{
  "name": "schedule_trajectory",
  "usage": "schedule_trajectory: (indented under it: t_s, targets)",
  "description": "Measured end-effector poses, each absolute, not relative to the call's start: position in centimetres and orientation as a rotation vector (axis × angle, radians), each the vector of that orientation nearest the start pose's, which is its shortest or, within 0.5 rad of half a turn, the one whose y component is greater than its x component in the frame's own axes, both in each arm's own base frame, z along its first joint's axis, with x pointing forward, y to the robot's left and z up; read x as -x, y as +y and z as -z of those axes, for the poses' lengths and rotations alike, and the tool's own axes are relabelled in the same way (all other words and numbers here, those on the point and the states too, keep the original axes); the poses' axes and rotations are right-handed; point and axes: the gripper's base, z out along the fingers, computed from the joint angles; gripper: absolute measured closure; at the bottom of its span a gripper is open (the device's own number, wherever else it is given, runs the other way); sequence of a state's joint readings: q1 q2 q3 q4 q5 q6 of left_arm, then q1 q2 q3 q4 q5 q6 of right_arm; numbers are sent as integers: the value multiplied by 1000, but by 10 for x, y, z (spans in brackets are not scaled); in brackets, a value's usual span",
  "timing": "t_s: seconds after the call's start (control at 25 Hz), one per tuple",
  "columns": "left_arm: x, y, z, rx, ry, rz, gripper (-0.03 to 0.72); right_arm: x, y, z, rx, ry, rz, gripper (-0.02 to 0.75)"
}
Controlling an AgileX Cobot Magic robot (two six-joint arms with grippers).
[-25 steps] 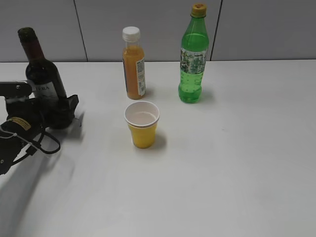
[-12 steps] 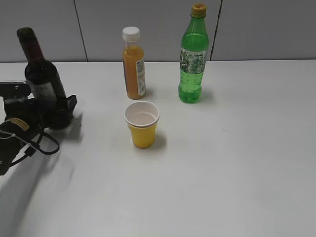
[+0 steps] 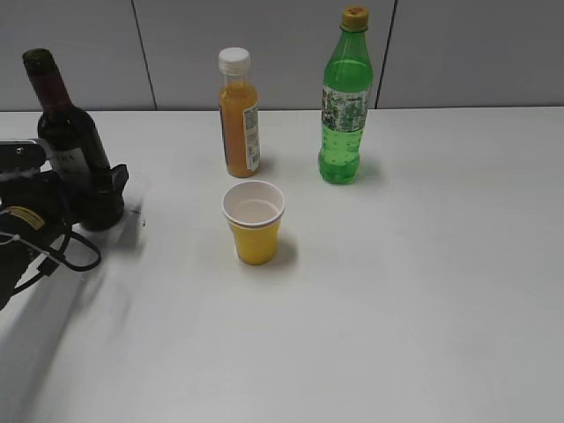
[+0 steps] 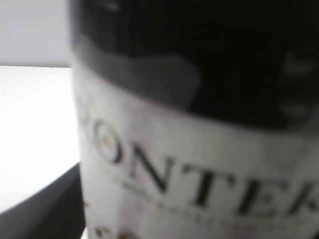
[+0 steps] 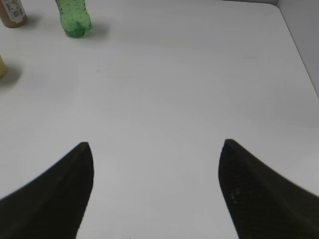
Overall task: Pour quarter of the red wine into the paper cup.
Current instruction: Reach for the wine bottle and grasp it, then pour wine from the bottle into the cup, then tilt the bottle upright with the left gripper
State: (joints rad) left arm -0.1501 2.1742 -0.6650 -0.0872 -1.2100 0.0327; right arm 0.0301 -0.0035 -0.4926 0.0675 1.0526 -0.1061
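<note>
Dark-glass red wine (image 3: 69, 150) leaned slightly left, neck up, low between the left gripper's fingers; the right gripper (image 5: 155, 164) gaped empty.

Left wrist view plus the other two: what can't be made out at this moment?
- Left gripper: in the exterior view the dark glass wine bottle covers the far fingertip; whether it grips can't be told.
- Left wrist view: the blurred white label fills the lower right of the frame, its text cut off by the edges.
- Small yellow paper cup: cut off by the right wrist view's left edge.
- Wine level: hidden by dark glass.
</note>
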Motion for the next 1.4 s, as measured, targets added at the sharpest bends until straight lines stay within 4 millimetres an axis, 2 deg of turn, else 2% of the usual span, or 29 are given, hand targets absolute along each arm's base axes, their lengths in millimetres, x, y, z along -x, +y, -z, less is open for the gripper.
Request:
schedule_trajectory:
  t_s: [0.2, 0.44, 0.92, 1.12, 1.4]
  targets:
    - [-345, -45, -74, -77, 1751, 39, 43, 4, 5, -276, 141, 2034, -33, 144]
    - [-346, -46, -75, -93, 1748, 38, 149, 4, 5, -276, 141, 2034, -33, 144]
    - [-345, -46, -76, -99, 1753, 33, 155, 4, 5, -276, 141, 2034, -33, 144]
    - [-332, -51, -89, -176, 1792, -34, 156, 4, 5, -276, 141, 2034, -33, 144]
    - [-321, -80, -117, -324, 1700, -131, 156, 4, 5, -276, 141, 2034, -33, 144]
